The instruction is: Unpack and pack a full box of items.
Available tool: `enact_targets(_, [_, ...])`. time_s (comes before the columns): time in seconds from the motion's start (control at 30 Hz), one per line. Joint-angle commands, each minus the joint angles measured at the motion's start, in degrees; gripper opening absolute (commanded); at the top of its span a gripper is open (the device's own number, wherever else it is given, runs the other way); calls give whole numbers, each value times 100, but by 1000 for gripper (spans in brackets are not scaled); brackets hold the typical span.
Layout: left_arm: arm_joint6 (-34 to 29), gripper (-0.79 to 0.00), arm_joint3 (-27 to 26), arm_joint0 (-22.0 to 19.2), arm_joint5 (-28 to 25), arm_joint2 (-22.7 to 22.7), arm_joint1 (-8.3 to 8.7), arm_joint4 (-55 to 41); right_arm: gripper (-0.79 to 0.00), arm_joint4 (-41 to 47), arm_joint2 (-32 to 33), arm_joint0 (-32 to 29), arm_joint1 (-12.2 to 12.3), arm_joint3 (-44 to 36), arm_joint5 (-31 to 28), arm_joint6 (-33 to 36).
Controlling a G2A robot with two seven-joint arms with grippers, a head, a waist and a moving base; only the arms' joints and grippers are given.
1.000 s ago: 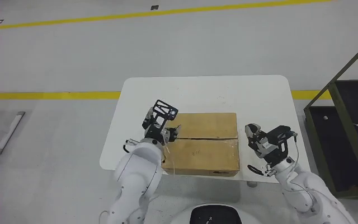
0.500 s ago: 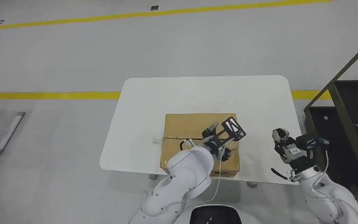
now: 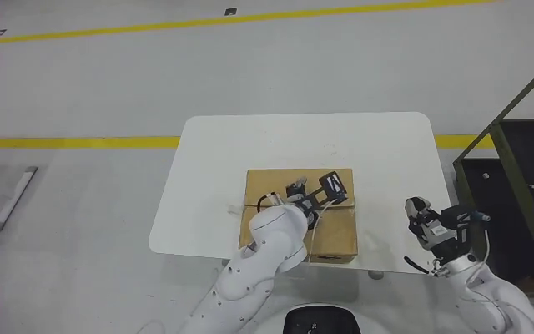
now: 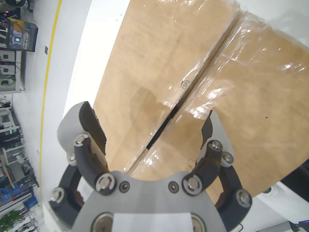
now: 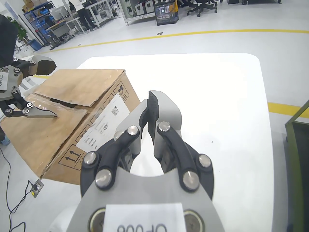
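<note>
A brown cardboard box [image 3: 284, 185] stands in the middle of the white table, its two top flaps shut, with clear tape crinkled along the seam [image 4: 186, 90]. My left gripper [image 3: 336, 187] hangs open over the box's middle, fingers astride the seam. In the right wrist view the left gripper [image 5: 47, 90] has its lower fingertip [image 5: 49, 115] above the near flap beside the seam. My right gripper [image 3: 417, 210] is shut on nothing above bare table, right of the box. From its own wrist view the right gripper [image 5: 150, 101] points past the box's labelled end [image 5: 106, 119].
The round-cornered white table [image 3: 375, 142] has free room behind and to the right of the box. A dark green rack [image 3: 501, 167] stands off the table's right edge. A cable and floor socket [image 5: 36, 187] lie below the near edge.
My left arm swung from the box's left end across to its right end, then drew back a little over the seam. My right gripper backed away from the box's side.
</note>
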Motion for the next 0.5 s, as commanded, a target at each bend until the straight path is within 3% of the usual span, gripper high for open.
enact_targets(0.0, [-5, 0, 68, -34, -31, 36, 1, 233, -785, -19, -23, -6, -3, -4, 6, -14])
enact_targets(0.17, [187, 0, 263, -98, 79, 80, -16, 603, -785, -39, -81, -17, -9, -14, 6, -26])
enact_targets(0.27, [373, 0, 520, -174, -109, 185, -5, 1070, -785, -57, -117, -21, -12, -4, 3, -27])
enact_targets(0.47, [742, 0, 629, -104, 168, 127, -28, 1200, -785, -67, -159, 1, -17, -16, 30, -17])
